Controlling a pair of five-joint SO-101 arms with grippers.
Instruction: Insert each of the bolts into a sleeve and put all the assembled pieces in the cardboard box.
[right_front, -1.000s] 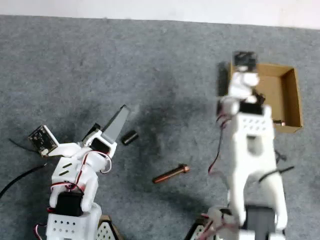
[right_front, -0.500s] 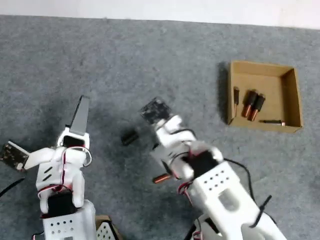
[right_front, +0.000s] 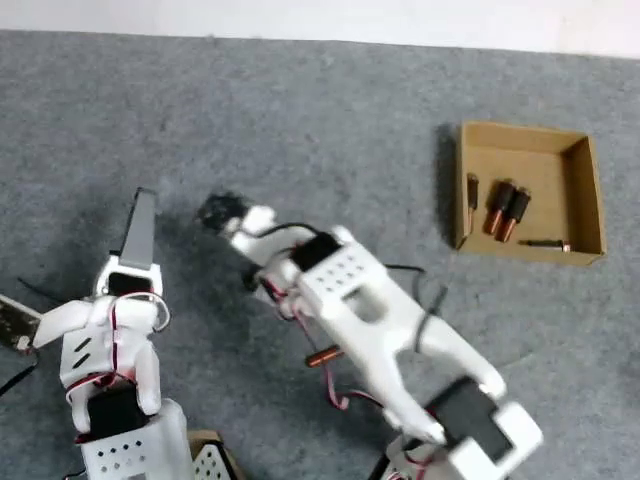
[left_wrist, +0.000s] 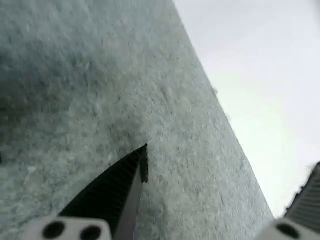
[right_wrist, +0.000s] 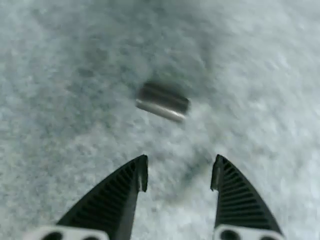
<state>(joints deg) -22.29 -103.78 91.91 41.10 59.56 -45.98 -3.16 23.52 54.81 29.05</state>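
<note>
2 grippers spread open, both empty. R gripper (right_wrist: 178, 175) tilted down over mat (right_front: 300, 100), arm stretched diag across centre; sleeve (right_wrist: 163, 101) flat just ahead of tips, not touching. L gripper (left_wrist: 227, 170) raised, off to side. Bolt (right_front: 325, 356) loose beneath R arm. Cardboard box (right_front: 525, 132) well apart, w/ assembled pieces (right_front: 503, 210) inside.

Glossy dark metal sleeve (right_wrist: 163, 101); coppery metal bolt (right_front: 325, 356); matt cardboard box (right_front: 540, 165); rough grey cloth table cover (right_front: 300, 120)

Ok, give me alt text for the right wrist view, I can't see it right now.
The open right hand points at a short dark sleeve lying on its side on grey carpet, just beyond the hand and untouched.
</note>
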